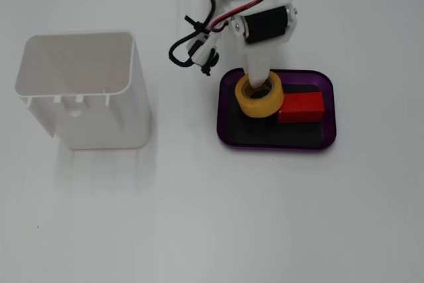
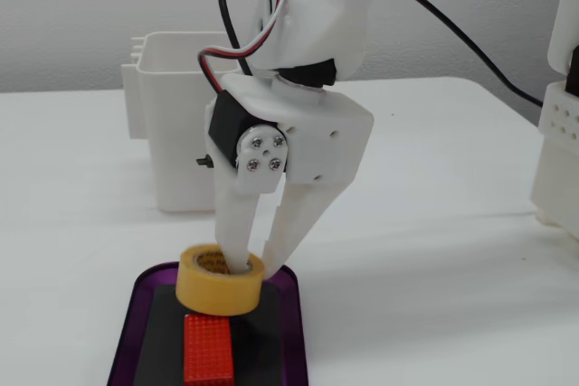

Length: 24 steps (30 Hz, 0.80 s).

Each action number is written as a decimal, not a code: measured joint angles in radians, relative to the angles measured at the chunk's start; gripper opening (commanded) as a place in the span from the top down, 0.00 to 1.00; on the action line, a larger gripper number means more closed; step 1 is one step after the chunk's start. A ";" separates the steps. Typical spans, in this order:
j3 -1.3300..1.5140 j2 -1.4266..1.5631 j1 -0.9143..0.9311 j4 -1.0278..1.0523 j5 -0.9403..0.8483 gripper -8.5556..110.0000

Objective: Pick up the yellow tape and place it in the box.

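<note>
The yellow tape [image 1: 255,105] lies flat at the left end of the purple box [image 1: 278,146], touching the red block [image 1: 301,107]. In another fixed view the tape [image 2: 217,291] sits at the box's far end [image 2: 294,332], just beyond the red block [image 2: 208,350]. My gripper [image 2: 255,264] points down at a slant over it. One finger reaches into the cardboard core and the other stands against the tape's outer wall, so the jaws pinch that wall. From above, the gripper [image 1: 260,83] comes in from the top edge and its finger covers part of the core.
A tall white open-topped container [image 1: 79,91] stands left of the box, and shows behind the arm in a fixed view [image 2: 172,115]. A white structure [image 2: 556,151] stands at the right edge. Black and red cables [image 1: 192,38] hang beside the arm.
</note>
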 measured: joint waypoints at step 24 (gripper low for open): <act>-0.276 0.482 0.000 0.443 0.000 0.83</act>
